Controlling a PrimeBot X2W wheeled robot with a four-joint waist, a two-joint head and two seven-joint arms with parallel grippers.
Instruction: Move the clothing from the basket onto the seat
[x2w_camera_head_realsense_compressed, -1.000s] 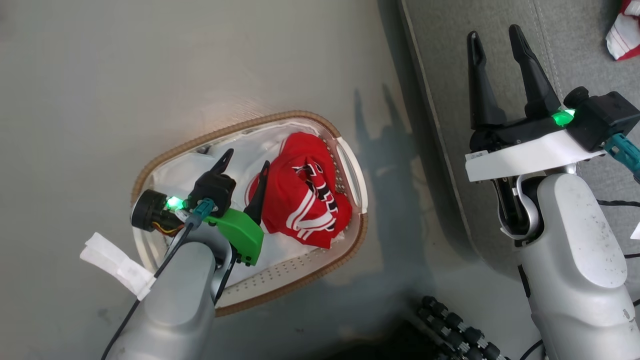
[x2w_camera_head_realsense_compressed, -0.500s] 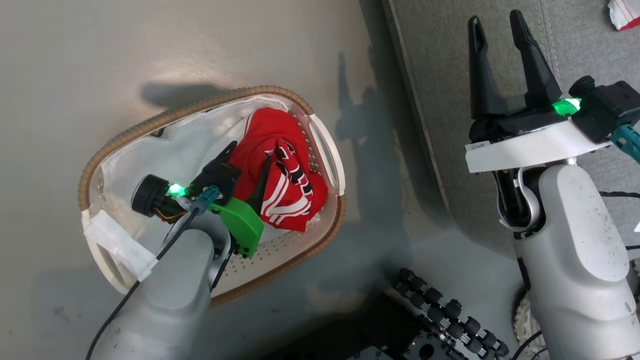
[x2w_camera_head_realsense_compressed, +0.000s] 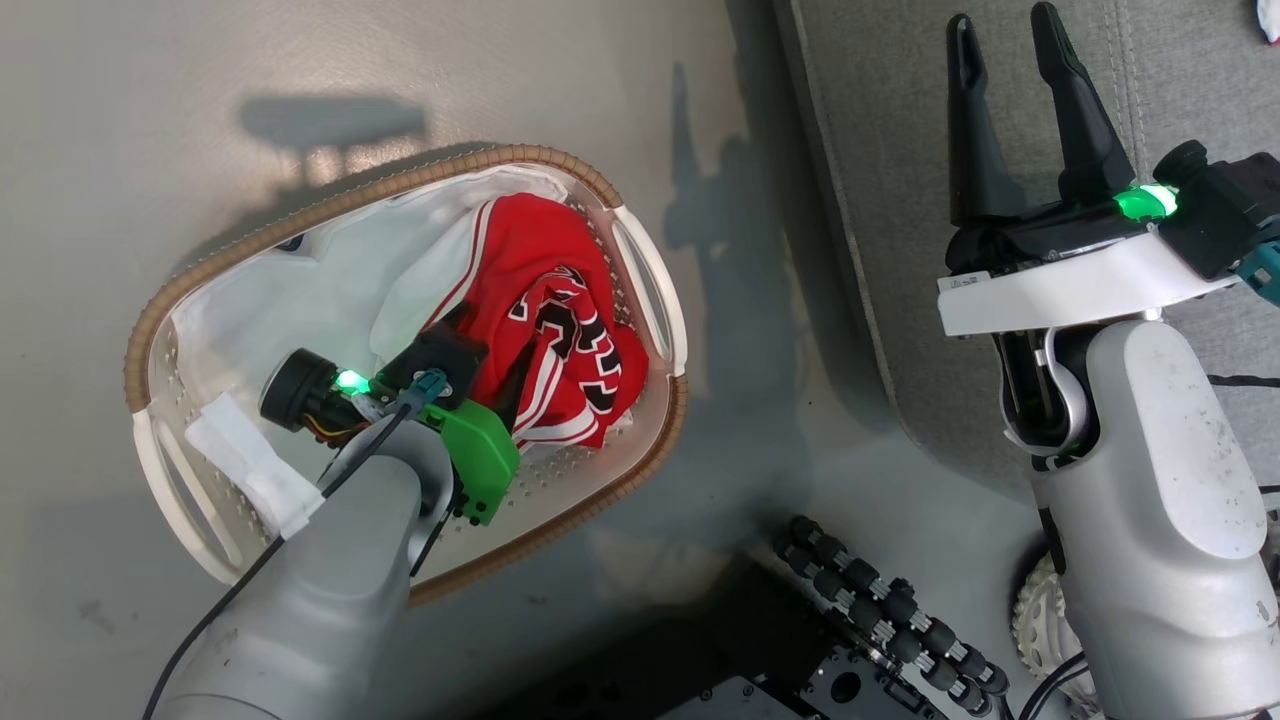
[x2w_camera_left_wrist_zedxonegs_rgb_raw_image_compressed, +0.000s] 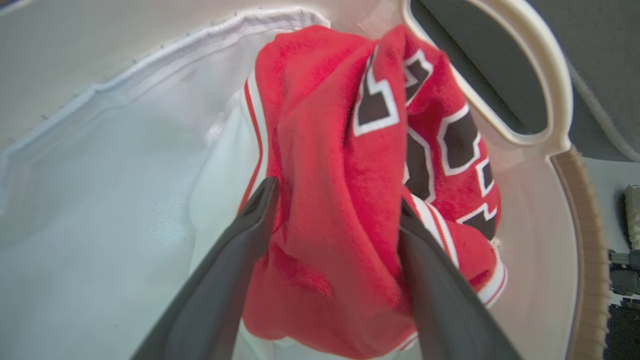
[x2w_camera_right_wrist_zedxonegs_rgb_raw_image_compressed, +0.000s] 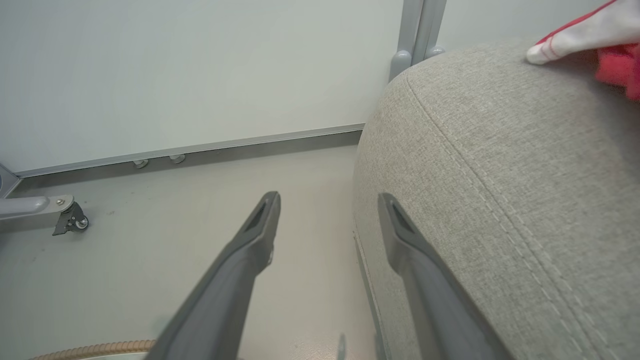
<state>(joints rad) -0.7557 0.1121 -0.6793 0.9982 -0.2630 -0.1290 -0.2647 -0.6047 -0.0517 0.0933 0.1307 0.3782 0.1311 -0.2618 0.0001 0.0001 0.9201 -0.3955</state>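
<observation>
One grey floor (x2w_camera_head_realsense_compressed: 200, 80) carried everything; one seat (x2w_camera_head_realsense_compressed: 900, 200), the largest thing, stood along the right side of the head view, its rounded left edge and stitched seam plain in the right wrist view (x2w_camera_right_wrist_zedxonegs_rgb_raw_image_compressed: 500, 175); one basket (x2w_camera_head_realsense_compressed: 520, 152) sat on the floor well left of the seat, apart from it, with two side handles, one at its seat-side end (x2w_camera_head_realsense_compressed: 665, 290) and one at the far end (x2w_camera_head_realsense_compressed: 160, 490); one white garment lay loose inside it; of the clothing, two red jerseys could be counted; one jersey (x2w_camera_head_realsense_compressed: 540, 280) lay bunched in the basket's seat-side end against that handle (x2w_camera_left_wrist_zedxonegs_rgb_raw_image_compressed: 325, 175); the other jersey (x2w_camera_right_wrist_zedxonegs_rgb_raw_image_compressed: 575, 27) lay on the seat, at the upper right corner of the right wrist view; of the two grippers, the left gripper (x2w_camera_head_realsense_compressed: 490, 330) was down inside the basket with its fingers spread wide, a ridge of the basket jersey standing between them and touching both (x2w_camera_left_wrist_zedxonegs_rgb_raw_image_compressed: 336, 195), not pinched; the right gripper (x2w_camera_head_realsense_compressed: 1003, 30) hung over the seat's left edge, fingers equally wide apart and holding nothing (x2w_camera_right_wrist_zedxonegs_rgb_raw_image_compressed: 328, 200).
</observation>
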